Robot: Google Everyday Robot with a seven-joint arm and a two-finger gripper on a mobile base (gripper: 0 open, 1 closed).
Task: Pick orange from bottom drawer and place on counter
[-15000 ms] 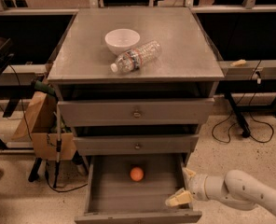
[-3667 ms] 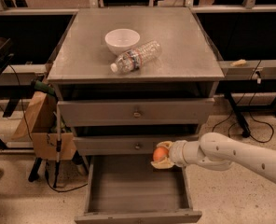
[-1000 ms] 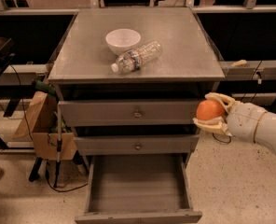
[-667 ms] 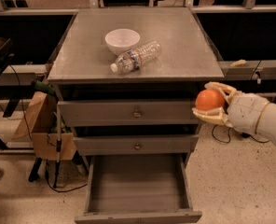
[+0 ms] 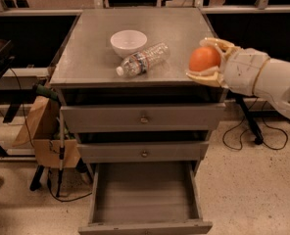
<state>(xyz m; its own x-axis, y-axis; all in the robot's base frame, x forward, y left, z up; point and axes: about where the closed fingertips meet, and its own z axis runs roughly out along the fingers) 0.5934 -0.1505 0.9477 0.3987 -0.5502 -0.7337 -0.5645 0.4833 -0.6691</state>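
Note:
My gripper (image 5: 204, 58) comes in from the right and is shut on the orange (image 5: 203, 58), a small round fruit held between its two pale fingers. It hangs over the front right corner of the counter (image 5: 91, 58), the grey top of the drawer cabinet; whether the fruit touches the surface I cannot tell. The bottom drawer (image 5: 144, 192) is pulled open below and holds nothing.
A white bowl (image 5: 128, 42) stands on the counter at the middle back. A clear plastic bottle (image 5: 142, 60) lies on its side just in front of it, left of the gripper. Two shut knobbed drawers (image 5: 143, 117) are above the open one. A brown bag (image 5: 43, 130) and cables lie left.
The gripper has lifted the orange from inside the bottom drawer up to the counter's front right corner. The bottom drawer stays open and is now bare.

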